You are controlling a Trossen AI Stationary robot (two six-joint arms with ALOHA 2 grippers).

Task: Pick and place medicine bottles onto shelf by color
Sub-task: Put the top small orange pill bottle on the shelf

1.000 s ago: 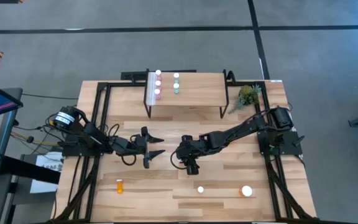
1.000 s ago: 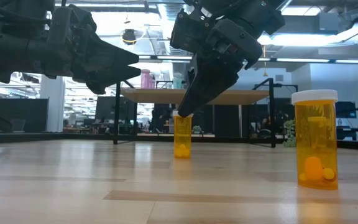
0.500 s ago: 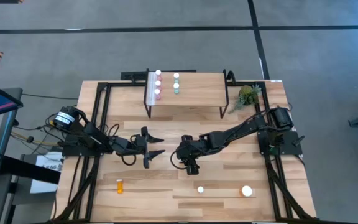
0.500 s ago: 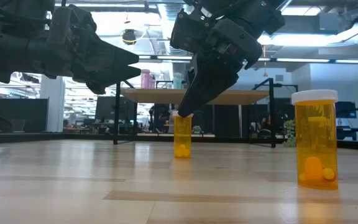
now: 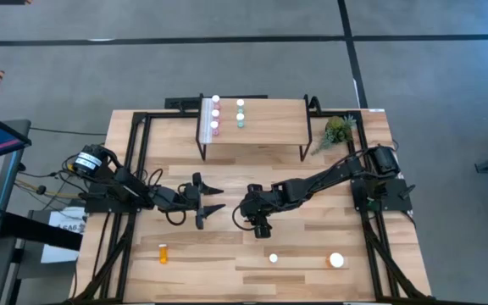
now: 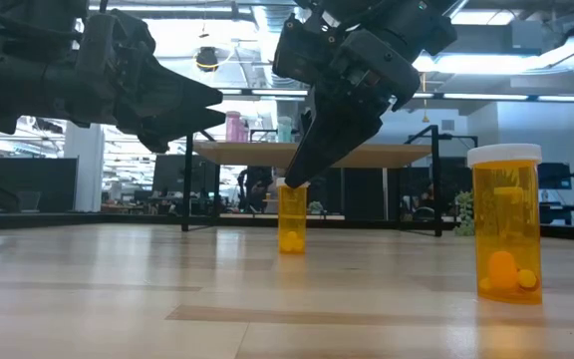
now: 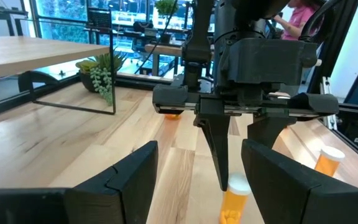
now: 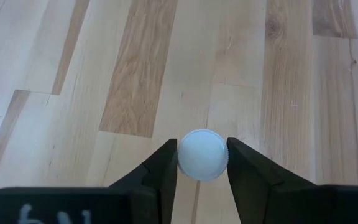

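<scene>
The right gripper point(image 8: 202, 163) hangs over the middle of the worktop point(image 5: 312, 178), pointing down at a small orange bottle point(image 6: 292, 216) that stands upright on the wood. In the right wrist view its jaws sit on either side of the bottle's white cap point(image 8: 202, 154), narrowed until the inner faces meet or all but meet the cap's rim; whether they press it firmly cannot be told. In the low view the bottle's base rests on the worktop, so it is not lifted.

The left gripper point(image 5: 213, 200) hovers just beside it, towards the left side of the worktop, its jaws spread wide and holding nothing, aimed at the right gripper.

Nearer the front edge stand the other orange bottles: a wide one point(image 6: 506, 222) upright at the right, a small upright one point(image 5: 273, 258) near the centre, and one lying on its side point(image 5: 163, 252) at the left.

The shelf point(image 5: 265, 119) stands at the back of the worktop. On its left part are three pink bottles point(image 5: 215, 113) in a row, with two teal-green bottles point(image 5: 240, 113) in a row beside them. A small green plant point(image 5: 337, 130) sits just right of the shelf.
</scene>
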